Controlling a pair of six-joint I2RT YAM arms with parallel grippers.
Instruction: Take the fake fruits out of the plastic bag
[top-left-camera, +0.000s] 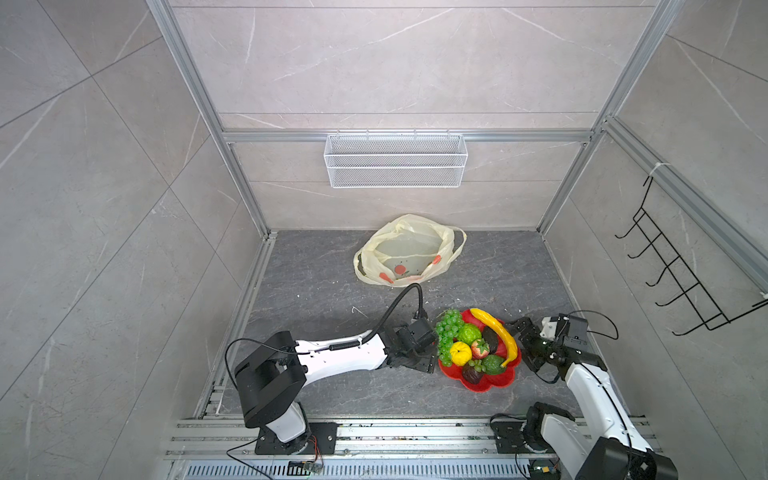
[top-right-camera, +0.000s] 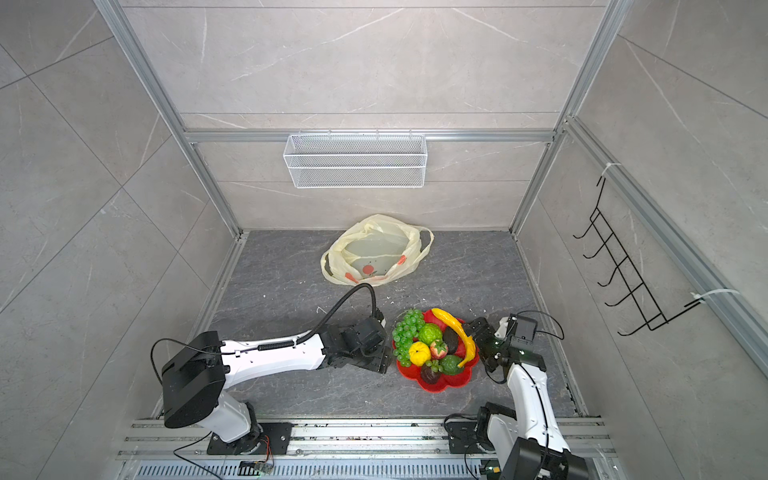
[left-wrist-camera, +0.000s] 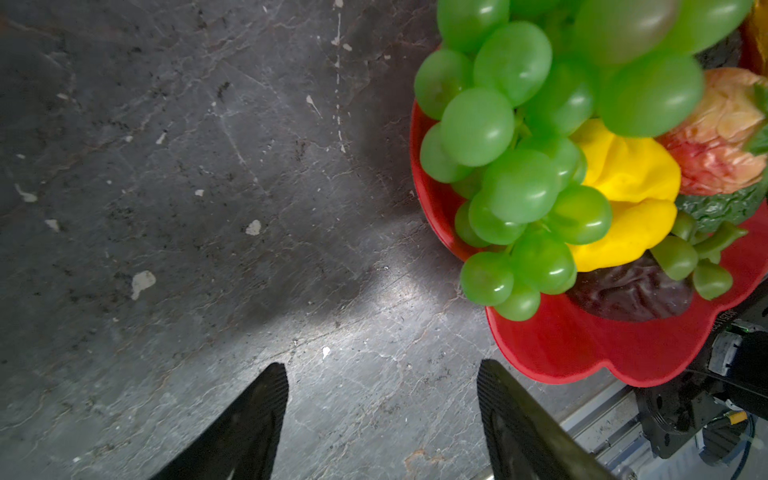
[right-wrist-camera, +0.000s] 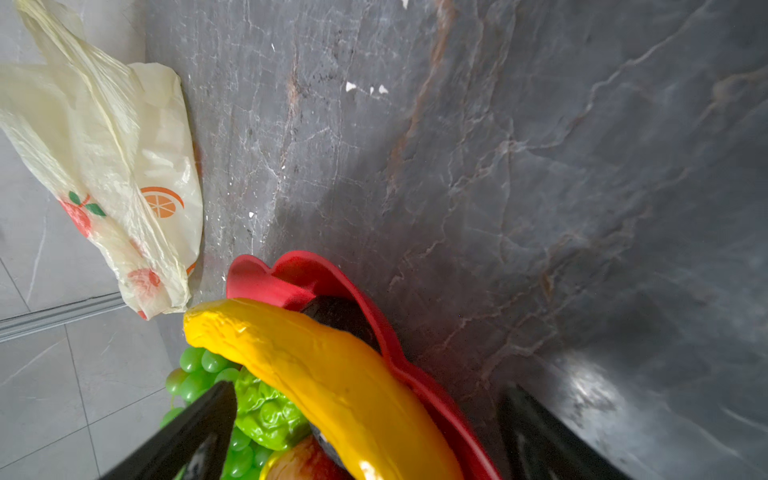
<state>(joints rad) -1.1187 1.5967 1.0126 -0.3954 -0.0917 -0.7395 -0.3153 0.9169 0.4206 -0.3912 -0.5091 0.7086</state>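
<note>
The plastic bag lies crumpled at the back of the floor, its mouth open; no fruit shows inside. The fake fruits are piled on a red flower-shaped plate: green grape bunch, banana, yellow citrus, strawberry, bumpy green fruit and a dark brown piece. My left gripper is open over bare floor by the plate's left rim. My right gripper is open at the plate's right rim, its jaws either side of the banana.
A white wire basket hangs on the back wall. A black wire hook rack is fixed to the right wall. Aluminium frame posts stand at the corners, and a rail runs along the front edge.
</note>
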